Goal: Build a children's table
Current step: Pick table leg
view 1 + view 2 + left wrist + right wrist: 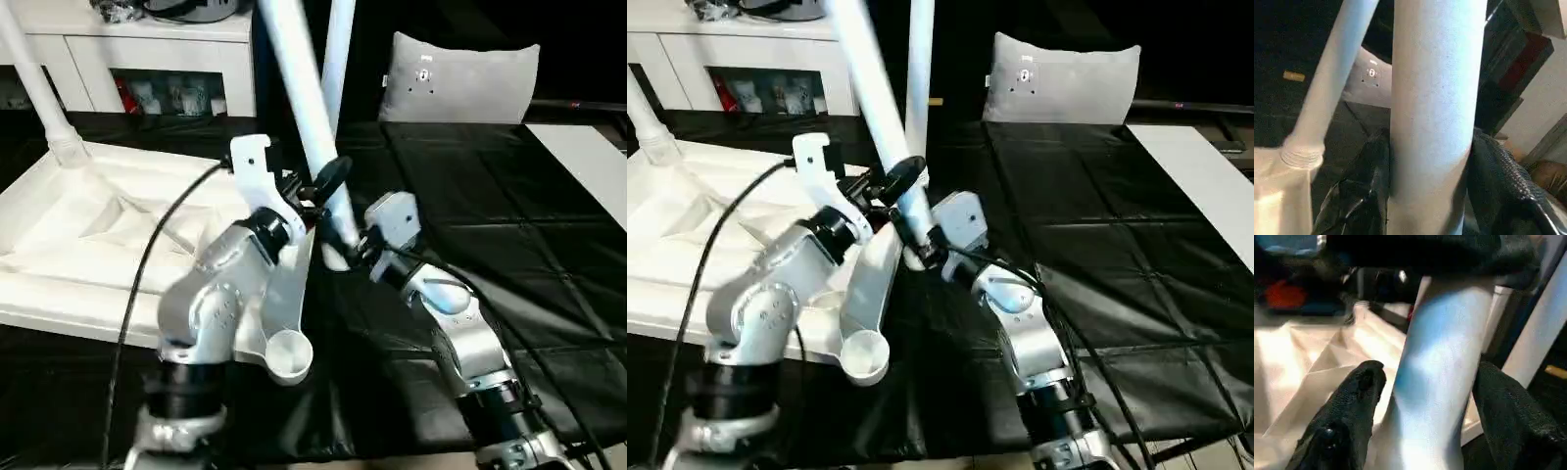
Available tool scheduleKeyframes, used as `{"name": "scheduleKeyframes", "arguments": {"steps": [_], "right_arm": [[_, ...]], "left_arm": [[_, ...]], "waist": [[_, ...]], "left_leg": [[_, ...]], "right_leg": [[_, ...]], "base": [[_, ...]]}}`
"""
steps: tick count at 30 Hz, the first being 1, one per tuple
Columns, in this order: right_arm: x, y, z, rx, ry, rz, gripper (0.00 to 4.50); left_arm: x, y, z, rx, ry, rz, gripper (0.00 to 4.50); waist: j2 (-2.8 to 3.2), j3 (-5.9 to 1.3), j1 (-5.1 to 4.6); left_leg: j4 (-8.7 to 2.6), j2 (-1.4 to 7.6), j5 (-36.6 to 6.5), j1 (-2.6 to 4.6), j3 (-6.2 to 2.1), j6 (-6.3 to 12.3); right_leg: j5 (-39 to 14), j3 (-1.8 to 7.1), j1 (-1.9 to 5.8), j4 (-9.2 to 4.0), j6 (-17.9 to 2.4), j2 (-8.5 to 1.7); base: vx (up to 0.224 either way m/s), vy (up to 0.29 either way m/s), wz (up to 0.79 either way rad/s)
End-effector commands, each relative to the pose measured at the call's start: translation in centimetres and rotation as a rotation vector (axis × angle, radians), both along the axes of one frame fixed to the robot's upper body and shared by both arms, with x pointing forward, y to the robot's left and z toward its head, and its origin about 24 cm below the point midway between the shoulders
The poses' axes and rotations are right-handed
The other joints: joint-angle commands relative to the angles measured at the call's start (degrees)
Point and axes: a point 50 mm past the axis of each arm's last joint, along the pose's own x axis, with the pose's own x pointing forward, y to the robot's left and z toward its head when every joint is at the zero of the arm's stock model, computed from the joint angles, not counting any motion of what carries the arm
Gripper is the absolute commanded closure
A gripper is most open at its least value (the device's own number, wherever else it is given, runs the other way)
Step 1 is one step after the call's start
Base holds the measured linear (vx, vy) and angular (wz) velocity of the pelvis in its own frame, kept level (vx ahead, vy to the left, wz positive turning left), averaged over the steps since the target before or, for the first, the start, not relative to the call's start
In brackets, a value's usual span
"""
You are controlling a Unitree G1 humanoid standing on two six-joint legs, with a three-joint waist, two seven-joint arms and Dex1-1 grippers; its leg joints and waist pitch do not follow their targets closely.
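Steadying a long white tapered tubular leg (306, 108) above the near corner of the upturned white ribbed plastic top (78, 230), presumably for seating. Left end effector (1431, 161) pinches it; right end effector (1425, 401) straddles its base, fingers spread, left pad clear.

Head eyes look down; wrist cameras close on leg (1435, 112).

Domestic-style room, likely a home or a staged one. Evidence: white cabinet (147, 59) with glass doors and stored items, far left; grey pillow (460, 83) far right; black sheet (490, 225) over the work surface.
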Motion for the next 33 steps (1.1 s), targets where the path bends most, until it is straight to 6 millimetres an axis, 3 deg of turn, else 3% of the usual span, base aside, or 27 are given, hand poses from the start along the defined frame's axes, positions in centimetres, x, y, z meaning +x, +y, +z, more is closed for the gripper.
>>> {"name": "scheduleKeyframes", "arguments": {"steps": [1, 2, 7, 8, 10, 12, 17, 23, 24, 25, 26, 33], "right_arm": [[-0.9, 0.0, 0.5, 0.042, 0.044, 0.083, 1.01], [-1.1, -0.3, 0.9, 0.065, 0.057, 0.099, 0.91], [-1.4, -1.9, 1.9, 0.119, 0.119, 0.149, 0.47], [-1.5, -2.5, 2.4, 0.142, 0.152, 0.168, 0.35], [-1.4, -3.6, 3.0, 0.178, 0.207, 0.188, 0.12], [-1.0, -4.7, 3.5, 0.192, 0.264, 0.168, 0.05], [0.4, -7.0, 4.3, 0.236, 0.427, 0.149, 0.00], [0.4, -7.6, 5.6, 0.295, 0.476, 0.258, 0.00], [0.3, -7.5, 5.7, 0.289, 0.484, 0.276, 0.00], [0.2, -7.5, 5.8, 0.276, 0.493, 0.303, 0.00], [0.1, -7.4, 5.8, 0.267, 0.500, 0.323, 0.00], [-0.6, -6.6, 7.2, 0.303, 0.520, 0.501, 0.00]], "left_arm": [[0.3, 0.5, 1.1, 0.012, -0.047, -0.010, 2.59], [0.3, 0.7, 1.2, 0.016, -0.049, -0.021, 2.59], [0.3, 1.2, 1.3, 0.048, -0.050, -0.083, 2.59], [0.3, 1.4, 1.3, 0.056, -0.044, -0.111, 2.59], [0.1, 1.8, 1.4, 0.062, -0.035, -0.160, 2.59], [0.0, 2.0, 1.6, 0.070, -0.036, -0.216, 2.59], [-0.4, 2.7, 2.7, 0.043, -0.021, -0.366, 2.59], [-0.9, 2.6, 4.2, -0.018, -0.033, -0.519, 2.59], [-1.0, 2.6, 4.4, -0.032, -0.036, -0.542, 2.59], [-1.2, 2.5, 4.6, -0.044, -0.041, -0.574, 2.59], [-1.3, 2.4, 4.7, -0.050, -0.043, -0.594, 2.59], [-2.4, 1.7, 5.8, -0.115, -0.052, -0.816, 2.59]], "waist": [[0.80, -4.06, -0.04], [0.55, -4.02, -0.02], [0.76, -4.01, 0.32], [0.13, -3.98, 0.41], [0.53, -3.93, 0.76], [0.33, -3.91, 0.81], [0.47, -3.92, 0.99], [0.48, -4.04, 1.34], [0.09, -4.05, 1.35], [0.24, -4.08, 1.48], [0.00, -4.02, 1.44], [0.03, -3.99, 2.15]], "left_leg": [[-4.08, 3.17, -3.8, 1.10, -1.10, 2.43], [-4.13, 3.14, -4.1, 1.07, -1.12, 2.54], [-4.27, 3.34, -4.8, 1.22, -1.20, 1.86], [-4.26, 3.32, -5.0, 1.26, -1.06, 1.77], [-4.27, 3.19, -4.8, 1.28, -1.09, 1.70], [-4.31, 3.19, -5.0, 1.28, -0.99, 1.31], [-4.28, 2.71, -5.5, 1.39, -0.94, -0.29], [-4.16, 2.84, -4.6, 1.24, -0.86, -0.60], [-4.18, 2.84, -4.5, 1.18, -0.78, -0.54], [-4.14, 2.85, -4.1, 1.18, -0.81, -0.44], [-4.14, 2.83, -4.1, 1.18, -0.73, -0.35], [-4.13, 2.84, -4.3, 1.32, -0.64, -0.45]], "right_leg": [[5.4, 2.75, 3.06, -3.37, -13.6, -4.28], [5.2, 2.77, 3.22, -3.43, -13.6, -4.28], [2.8, 2.77, 3.09, -3.42, -13.9, -4.49], [2.4, 2.78, 3.03, -3.54, -13.8, -4.41], [1.5, 2.81, 3.00, -3.46, -13.8, -4.43], [0.3, 2.73, 2.83, -3.63, -13.8, -4.47], [-3.5, 2.61, 2.78, -3.77, -13.9, -4.37], [-2.5, 2.54, 2.81, -3.73, -14.2, -4.53], [-2.2, 2.50, 2.87, -3.73, -14.4, -4.49], [-2.0, 2.51, 2.88, -3.62, -14.5, -4.55], [-2.2, 2.52, 2.85, -3.70, -14.5, -4.49], [-4.4, 2.54, 2.70, -3.81, -13.9, -4.53]], "base": [[0.000, 0.000, 0.00], [0.000, 0.000, 0.00], [0.000, 0.000, 0.00], [0.000, 0.000, 0.00], [0.000, 0.000, 0.00], [0.000, 0.000, 0.00], [0.000, 0.000, 0.00], [0.000, 0.000, 0.00], [0.000, 0.000, 0.00], [0.000, 0.000, 0.00], [0.000, 0.000, 0.00], [0.000, 0.000, 0.00]]}}
